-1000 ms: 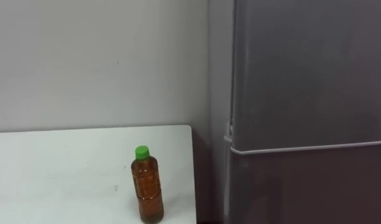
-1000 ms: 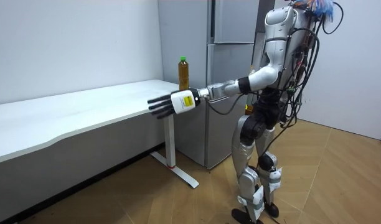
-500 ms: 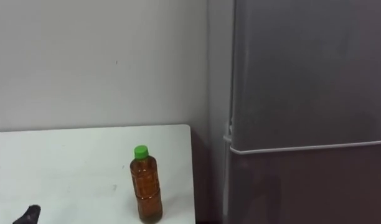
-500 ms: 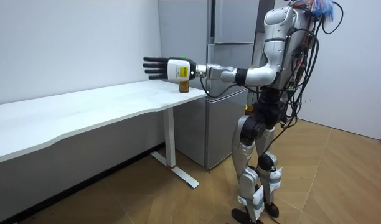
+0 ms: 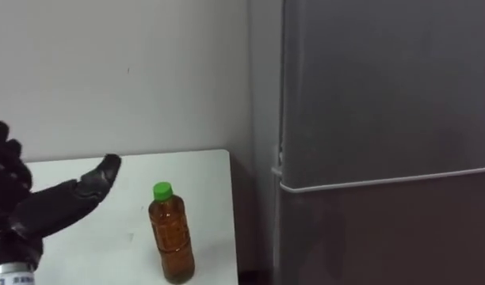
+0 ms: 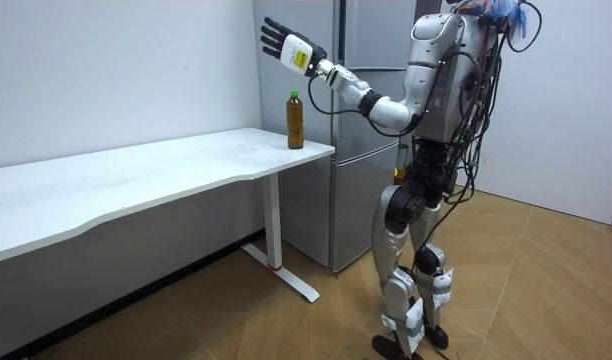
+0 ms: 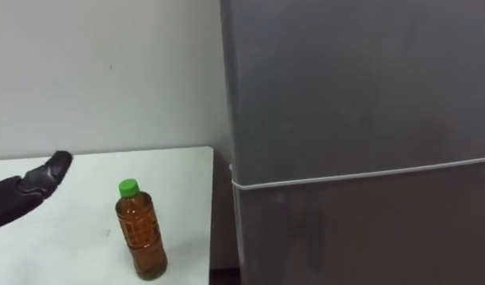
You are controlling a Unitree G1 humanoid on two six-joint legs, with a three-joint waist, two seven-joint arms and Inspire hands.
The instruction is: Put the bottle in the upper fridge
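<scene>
A clear bottle [image 5: 171, 237] of brown drink with a green cap stands upright near the right end of the white table [image 5: 204, 170], close to the fridge. My left hand [image 5: 38, 212] is raised to the left of the bottle, open with straight fingers, not touching it. In the room view the left hand [image 6: 287, 46] is held high above the bottle [image 6: 295, 120], level with the upper fridge door. The grey fridge [image 5: 385, 111] fills the right side, both doors closed, with a seam between the upper and lower door. I stand in front of the fridge by the table's end.
A plain white wall [image 5: 116, 71] runs behind the table. The long white table [image 6: 136, 172] stretches toward the room view's left on a white leg [image 6: 275, 235]. Wooden floor [image 6: 546, 300] lies open behind me.
My left arm swung up from beside the table edge to high above the bottle, and the hand came into the eye views. The head camera shifted slightly; the bottle stayed put.
</scene>
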